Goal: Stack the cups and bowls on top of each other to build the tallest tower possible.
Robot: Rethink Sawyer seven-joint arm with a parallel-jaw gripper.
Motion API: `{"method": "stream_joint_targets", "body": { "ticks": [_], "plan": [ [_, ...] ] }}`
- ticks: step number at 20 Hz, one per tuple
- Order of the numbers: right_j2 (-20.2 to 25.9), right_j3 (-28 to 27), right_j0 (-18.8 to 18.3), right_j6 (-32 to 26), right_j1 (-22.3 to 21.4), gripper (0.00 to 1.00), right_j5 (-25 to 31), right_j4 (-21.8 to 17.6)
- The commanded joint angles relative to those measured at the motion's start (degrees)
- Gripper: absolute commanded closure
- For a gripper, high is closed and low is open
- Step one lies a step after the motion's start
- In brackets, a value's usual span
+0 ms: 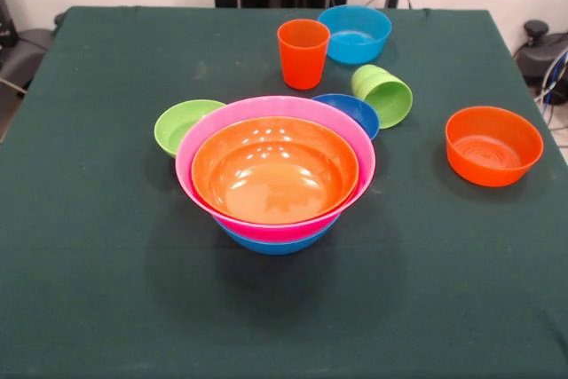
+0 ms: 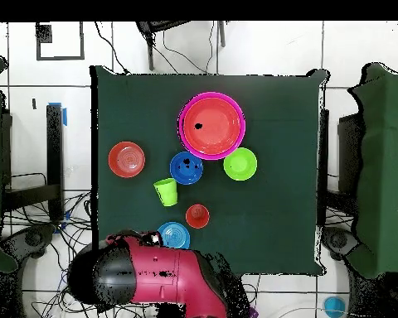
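The tower is a big orange bowl [image 1: 275, 170] nested in a pink bowl [image 1: 275, 106], which sits in a blue bowl [image 1: 275, 242]; overhead the tower [image 2: 211, 125] shows as one pile. A small lime-green bowl [image 1: 182, 126] touches its left side. A small blue bowl [image 1: 353, 111] stands just behind it. The lime-green cup [image 1: 383, 93] lies on its side. The orange cup [image 1: 303, 52] stands upright beside another blue bowl [image 1: 355, 33]. An orange bowl [image 1: 493, 146] stands alone at the right. My gripper [image 2: 150, 239] hangs drawn back at the table edge, above that blue bowl [image 2: 174, 235].
A dark green cloth [image 1: 106, 246] covers the table. My red arm [image 2: 157, 272] is folded over the base, off the table's edge. Cables and chairs lie round the table on the floor.
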Motion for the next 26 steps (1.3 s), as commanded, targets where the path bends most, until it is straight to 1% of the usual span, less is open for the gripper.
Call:
{"method": "stream_joint_targets", "body": {
  "ticks": [1,2,3,4,6,7,8,10,11,12,13,14,16,18,19,20,23,24,26],
  "plan": [
    [-0.1,-8.8,1.5,10.5,-2.9,0.0,22.9,-2.5],
    [-0.2,-9.2,1.6,11.5,-3.4,0.0,24.1,-2.1],
    [-0.2,-10.2,1.6,13.0,-3.9,0.0,26.6,-1.5],
    [-0.2,-10.6,1.7,13.2,-4.3,0.0,26.9,-1.6],
    [-1.1,-12.0,2.5,16.2,-5.1,0.0,24.7,-2.4],
    [-2.3,-13.0,3.7,21.7,-5.3,0.0,19.0,-2.0],
    [-2.7,-13.3,4.0,23.9,-5.5,0.0,17.0,-1.4],
    [-2.3,-13.2,3.9,21.8,-7.3,0.0,11.0,-1.0],
    [-1.5,-12.4,3.2,17.8,-9.3,0.0,8.5,0.6],
    [-1.2,-12.3,3.0,16.2,-10.4,0.0,9.1,1.5],
    [-1.6,-12.8,3.5,18.2,-11.6,0.0,11.7,2.1],
    [-1.9,-13.8,3.9,20.5,-12.1,0.0,14.2,1.2],
    [-1.1,-17.6,3.9,20.2,-13.6,0.0,21.2,-0.5],
    [-0.2,-20.2,3.8,20.6,-14.0,0.0,28.1,-1.0],
    [0.3,-21.0,3.4,18.6,-14.4,0.0,29.1,-1.6],
    [0.5,-21.3,3.3,18.3,-14.6,0.0,29.7,-1.5],
    [0.6,-23.4,2.8,18.1,-16.2,0.0,35.0,-0.4],
    [0.6,-23.5,2.7,17.5,-16.4,0.0,35.2,0.0],
    [0.3,-22.3,2.4,14.3,-17.4,0.0,31.6,1.2]
  ]
}}
